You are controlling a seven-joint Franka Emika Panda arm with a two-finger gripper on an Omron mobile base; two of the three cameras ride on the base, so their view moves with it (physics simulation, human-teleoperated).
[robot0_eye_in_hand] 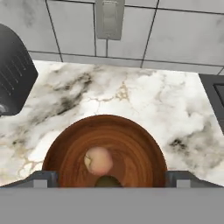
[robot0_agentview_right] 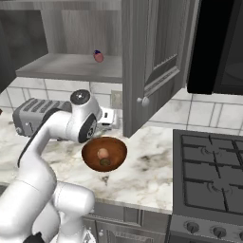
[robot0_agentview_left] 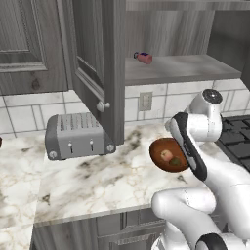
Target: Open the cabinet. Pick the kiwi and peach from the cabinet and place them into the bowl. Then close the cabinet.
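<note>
Item: fruit transfer, placing stage complete by the look of it; cabinet closing outstanding. Bowl [robot0_eye_in_hand: 65, 148], glossy reddish-brown wood, stands on the marble counter [robot0_agentview_left: 88, 180] between toaster [robot0_agentview_left: 75, 134] and stove [robot0_agentview_right: 211, 182]. Contents: peach [robot0_eye_in_hand: 98, 160], pale orange-pink, near the bowl's centre; kiwi [robot0_eye_in_hand: 108, 181], dull and dark, just beside it at 5 o'clock in the hand view, partly cut off at the lower edge. Gripper [robot0_eye_in_hand: 108, 178] hangs directly over the bowl, fingers [robot0_eye_in_hand: 43, 178] spread wide to either side of the rim, released and gripping nothing; neither fruit touches a pad. Cabinet [robot0_agentview_left: 105, 68]: both doors swung open, left door's round knob [robot0_agentview_left: 102, 105] at 10 o'clock from the bowl in the left base view, right door's knob [robot0_agentview_right: 141, 100] at 1 o'clock from it in the right base view. Shelf holds a pink-red bottle [robot0_agentview_left: 144, 57] lying on its side, not part of the job. Handling advice for the step in hand, as a judgement: lift the open hand straight up out of the bowl before any sideways swing, so a fingertip does not clip the rim or roll the fruit; then approach each door from its outer face, pushing near the knob edge and keeping the elbow clear of the toaster; the forearm sits close to the bowl in the left base view, so the retreat wants care
</note>
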